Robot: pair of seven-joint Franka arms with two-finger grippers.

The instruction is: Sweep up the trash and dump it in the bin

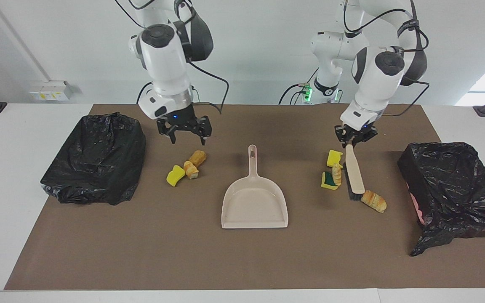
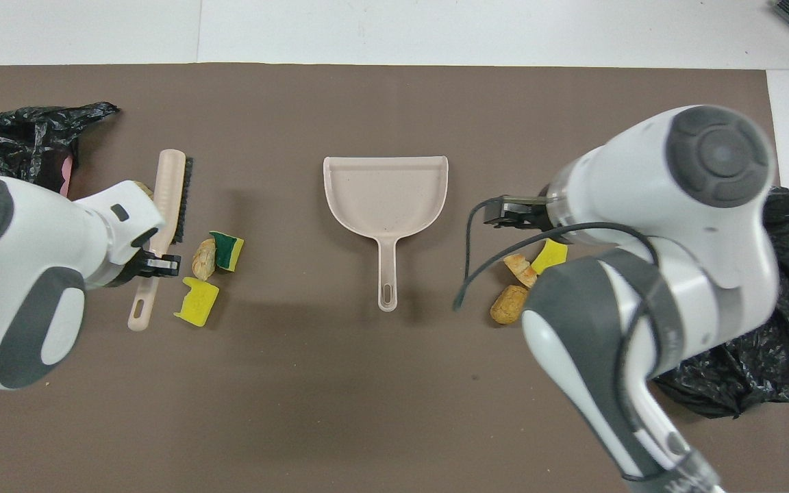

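Brown matting covers the white table, with the beige dustpan (image 1: 254, 201) at frame centre. At centre-right of the facing view the left gripper (image 1: 354, 138) pinches the handle of the beige brush (image 1: 354, 169), whose bristles hover near a pastry piece (image 1: 374, 200) and two sponge chunks (image 1: 333, 158). At upper centre-left the right gripper (image 1: 186, 135) hovers, fingers spread, over more trash (image 1: 187, 167). Black-bagged bins (image 1: 96, 158) sit at both edges.

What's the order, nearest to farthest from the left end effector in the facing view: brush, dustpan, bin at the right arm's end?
1. brush: its handle is at the left end effector.
2. dustpan: mid-table.
3. bin at the right arm's end: farthest.
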